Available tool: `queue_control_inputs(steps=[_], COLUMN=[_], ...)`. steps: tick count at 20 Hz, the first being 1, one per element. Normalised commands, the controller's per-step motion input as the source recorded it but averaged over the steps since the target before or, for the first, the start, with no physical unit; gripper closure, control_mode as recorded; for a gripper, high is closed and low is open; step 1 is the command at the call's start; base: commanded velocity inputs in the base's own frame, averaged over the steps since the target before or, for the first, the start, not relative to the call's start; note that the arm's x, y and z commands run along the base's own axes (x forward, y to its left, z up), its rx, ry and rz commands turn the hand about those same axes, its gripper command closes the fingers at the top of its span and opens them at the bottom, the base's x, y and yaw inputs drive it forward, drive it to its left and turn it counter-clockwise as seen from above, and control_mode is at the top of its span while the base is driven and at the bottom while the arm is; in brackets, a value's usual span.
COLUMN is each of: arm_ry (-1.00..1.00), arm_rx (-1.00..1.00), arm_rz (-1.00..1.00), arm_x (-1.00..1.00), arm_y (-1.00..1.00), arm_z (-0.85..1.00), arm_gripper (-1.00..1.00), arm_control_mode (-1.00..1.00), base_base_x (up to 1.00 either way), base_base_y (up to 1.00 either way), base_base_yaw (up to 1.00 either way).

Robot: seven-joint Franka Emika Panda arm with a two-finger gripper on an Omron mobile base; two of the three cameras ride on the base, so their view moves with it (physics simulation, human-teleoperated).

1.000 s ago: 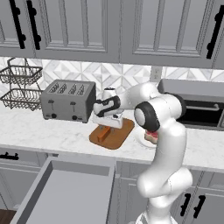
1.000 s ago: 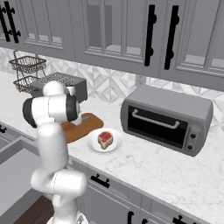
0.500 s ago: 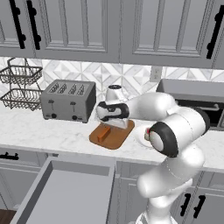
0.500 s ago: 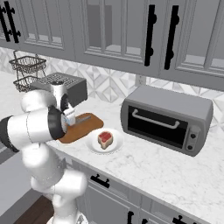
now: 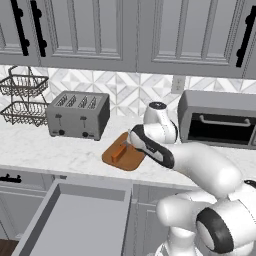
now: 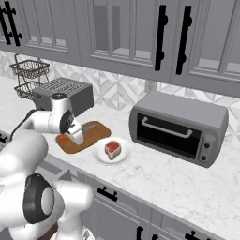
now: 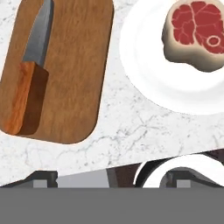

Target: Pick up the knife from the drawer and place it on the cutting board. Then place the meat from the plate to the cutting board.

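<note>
Knife, with its orange-brown wooden handle and short grey blade, lies flat on the rounded reddish cutting board. Beside it on the marbled white counter is a round white plate carrying the meat (red centre, pale fat rim). End effector hovers above the counter, jaws wide apart and empty.

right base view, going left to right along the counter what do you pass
wire baskets → toaster → cutting board → plate with the meat → toaster oven
</note>
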Motion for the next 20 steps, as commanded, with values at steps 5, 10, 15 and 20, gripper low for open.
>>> queue_control_inputs(steps=[5,10,15,20], arm_ry=[0.02,0.04,0.02,0.01], arm_rx=[0.00,0.00,0.00,-0.02], arm_rz=[0.01,0.03,0.05,0.14], arm_x=[-0.55,-0.39,-0.13,0.09], arm_y=[-0.83,-0.78,-0.52,-0.28], arm_z=[0.26,0.30,0.07,-0.07], arm_gripper=[-1.00,-1.00,-1.00,-1.00], arm_control_mode=[-1.00,-1.00,-1.00,-1.00], base_base_x=[0.00,0.00,0.00,0.00], base_base_y=[0.00,0.00,0.00,0.00], base_base_yaw=[0.00,0.00,0.00,0.00])
